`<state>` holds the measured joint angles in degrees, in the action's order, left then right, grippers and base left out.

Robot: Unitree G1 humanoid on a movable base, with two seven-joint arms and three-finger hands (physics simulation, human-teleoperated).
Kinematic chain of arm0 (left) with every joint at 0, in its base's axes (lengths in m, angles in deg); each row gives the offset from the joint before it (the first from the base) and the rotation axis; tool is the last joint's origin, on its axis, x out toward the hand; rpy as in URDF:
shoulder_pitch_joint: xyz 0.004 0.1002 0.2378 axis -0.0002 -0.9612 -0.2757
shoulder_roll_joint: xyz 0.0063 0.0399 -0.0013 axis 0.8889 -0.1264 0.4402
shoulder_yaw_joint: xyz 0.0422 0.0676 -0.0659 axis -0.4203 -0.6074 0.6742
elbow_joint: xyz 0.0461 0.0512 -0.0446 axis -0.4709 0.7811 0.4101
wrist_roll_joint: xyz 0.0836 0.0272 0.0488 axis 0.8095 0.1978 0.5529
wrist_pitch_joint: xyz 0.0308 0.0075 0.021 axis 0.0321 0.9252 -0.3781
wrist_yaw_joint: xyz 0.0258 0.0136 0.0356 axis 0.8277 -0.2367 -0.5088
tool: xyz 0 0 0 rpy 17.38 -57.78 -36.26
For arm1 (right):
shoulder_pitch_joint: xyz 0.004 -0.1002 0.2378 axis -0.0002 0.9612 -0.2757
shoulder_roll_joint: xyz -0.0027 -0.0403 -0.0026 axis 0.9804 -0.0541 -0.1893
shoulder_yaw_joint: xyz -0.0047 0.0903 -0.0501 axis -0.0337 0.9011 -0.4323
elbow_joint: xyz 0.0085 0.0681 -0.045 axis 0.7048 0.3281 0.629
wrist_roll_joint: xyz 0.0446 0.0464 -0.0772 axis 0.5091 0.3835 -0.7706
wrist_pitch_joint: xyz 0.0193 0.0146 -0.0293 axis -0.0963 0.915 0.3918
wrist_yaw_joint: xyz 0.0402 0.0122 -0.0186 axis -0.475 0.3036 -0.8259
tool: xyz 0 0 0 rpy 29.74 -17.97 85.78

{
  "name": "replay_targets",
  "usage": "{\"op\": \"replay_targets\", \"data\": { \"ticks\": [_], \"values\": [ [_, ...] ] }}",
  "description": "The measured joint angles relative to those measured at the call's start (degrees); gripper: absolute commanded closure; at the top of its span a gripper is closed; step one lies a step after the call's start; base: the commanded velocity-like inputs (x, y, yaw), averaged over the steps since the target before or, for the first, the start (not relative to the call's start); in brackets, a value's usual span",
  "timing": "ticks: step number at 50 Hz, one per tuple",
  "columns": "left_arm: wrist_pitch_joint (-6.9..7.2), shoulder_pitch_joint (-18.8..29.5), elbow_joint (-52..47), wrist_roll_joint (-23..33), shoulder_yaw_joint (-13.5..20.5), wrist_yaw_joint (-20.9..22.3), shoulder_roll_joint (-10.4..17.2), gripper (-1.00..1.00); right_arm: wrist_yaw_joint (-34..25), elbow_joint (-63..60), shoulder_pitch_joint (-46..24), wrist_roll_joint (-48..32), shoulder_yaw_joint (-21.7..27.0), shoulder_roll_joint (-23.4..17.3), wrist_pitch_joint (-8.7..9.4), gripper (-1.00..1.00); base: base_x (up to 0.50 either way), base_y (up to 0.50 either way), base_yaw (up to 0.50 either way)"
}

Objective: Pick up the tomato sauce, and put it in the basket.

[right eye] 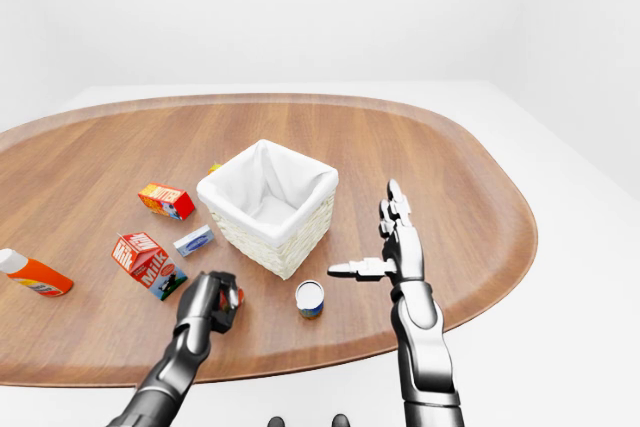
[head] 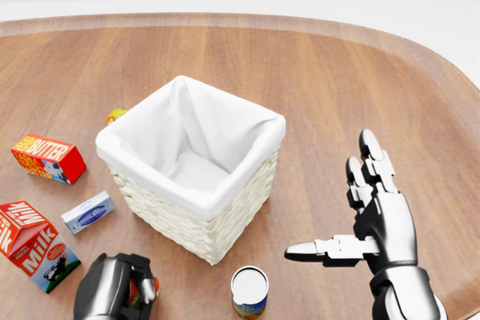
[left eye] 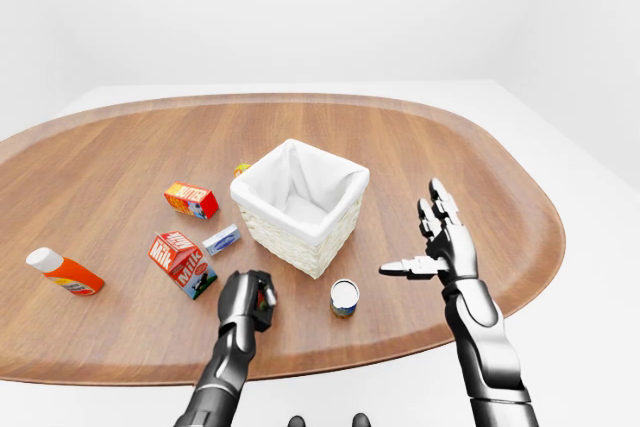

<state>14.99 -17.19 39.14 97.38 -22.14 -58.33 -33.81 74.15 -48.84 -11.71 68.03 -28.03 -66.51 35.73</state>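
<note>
- Your left hand (head: 112, 290) has fingers curled round the sauce can (head: 147, 290); only red label w/ green shows.
- Right hand (head: 367, 219) spread, holding nothing.
- Basket (head: 196, 166) just above-right in head view, top open.

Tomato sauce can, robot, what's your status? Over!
Left hand shut on the tomato sauce can, low on the table. Right hand open, empty. Basket just beyond, nothing blocking.

Oval wooden table (left eye: 120, 157), plain white room
</note>
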Motion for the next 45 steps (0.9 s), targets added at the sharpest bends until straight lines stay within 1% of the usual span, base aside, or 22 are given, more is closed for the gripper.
{"op": "replay_targets", "data": {
  "ticks": [22, 45],
  "values": [
    [0.00, -7.38, -19.52, -1.83, 0.63, 8.31, -0.92, 1.00, 0.06, 0.07, 0.00, -0.02, 0.02, 0.00, 0.00, -1.00, 0.00, 0.00, 0.00],
    [0.00, -12.19, -33.16, -2.96, 1.57, 14.00, -1.36, 1.00, 0.13, 0.06, -0.29, 0.18, 0.41, -0.22, 0.00, -1.00, 0.00, 0.00, 0.00]
  ]
}}
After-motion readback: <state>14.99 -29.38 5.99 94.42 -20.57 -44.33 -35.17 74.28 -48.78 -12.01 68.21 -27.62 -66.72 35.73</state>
